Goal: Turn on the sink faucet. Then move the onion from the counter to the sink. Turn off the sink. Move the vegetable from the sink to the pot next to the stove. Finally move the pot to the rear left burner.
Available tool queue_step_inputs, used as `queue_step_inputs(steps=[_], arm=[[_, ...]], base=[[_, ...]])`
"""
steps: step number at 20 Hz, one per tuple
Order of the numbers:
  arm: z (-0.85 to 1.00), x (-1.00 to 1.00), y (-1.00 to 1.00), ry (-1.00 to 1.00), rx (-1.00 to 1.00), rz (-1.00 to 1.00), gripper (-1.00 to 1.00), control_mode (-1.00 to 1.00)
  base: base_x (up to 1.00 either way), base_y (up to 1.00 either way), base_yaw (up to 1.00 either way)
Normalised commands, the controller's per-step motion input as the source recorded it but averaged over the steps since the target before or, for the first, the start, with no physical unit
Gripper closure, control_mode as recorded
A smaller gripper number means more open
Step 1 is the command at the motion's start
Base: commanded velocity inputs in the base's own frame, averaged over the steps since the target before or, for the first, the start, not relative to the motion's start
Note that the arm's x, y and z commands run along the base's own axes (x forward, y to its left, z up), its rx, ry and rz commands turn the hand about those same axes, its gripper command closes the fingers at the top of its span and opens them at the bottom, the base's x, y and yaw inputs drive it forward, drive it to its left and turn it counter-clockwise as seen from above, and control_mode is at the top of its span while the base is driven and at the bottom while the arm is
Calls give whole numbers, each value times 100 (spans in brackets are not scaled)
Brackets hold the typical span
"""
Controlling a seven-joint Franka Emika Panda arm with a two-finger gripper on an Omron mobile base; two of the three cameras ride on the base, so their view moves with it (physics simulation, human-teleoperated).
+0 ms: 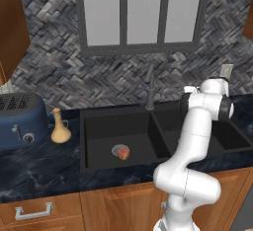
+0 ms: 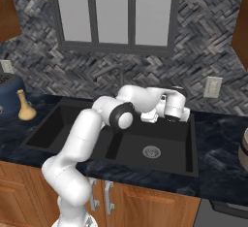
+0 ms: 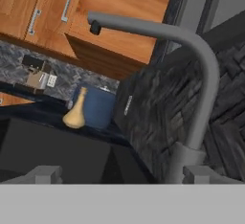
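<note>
The onion lies in the left basin of the black sink, on its drain. The dark grey sink faucet stands behind the divider between the basins. My gripper hangs over the right basin near the back wall of the sink, pointing left at the faucet. In the hand view the faucet arches across the picture. Its base rises just inside the right fingertip, and the gripper is open wide with nothing held. The tan pot shows at the right edge of the counter.
A tan narrow-necked vase and a blue toaster stand on the counter left of the sink. The herringbone wall and a window rise close behind the faucet. A wall outlet sits right of the sink. Wooden cabinets hang above.
</note>
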Motion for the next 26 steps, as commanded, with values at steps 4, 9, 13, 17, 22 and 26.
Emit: queue_step_inputs(steps=[4, 9, 13, 17, 22, 26], arm=[[35, -66, 22, -15, -1, 0, -100, -100], [38, -53, 18, -11, -2, 0, -100, -100], [38, -54, 17, -13, -4, 0, -100, -100], [32, -59, 23, -14, -7, 0, -100, -100], [26, -66, 35, -15, -13, 0, -100, -100], [27, -66, 42, -13, -15, 0, -100, -100]], base=[[0, 0, 0], [0, 0, 0], [0, 0, 0], [0, 0, 0], [0, 0, 0], [0, 0, 0]])
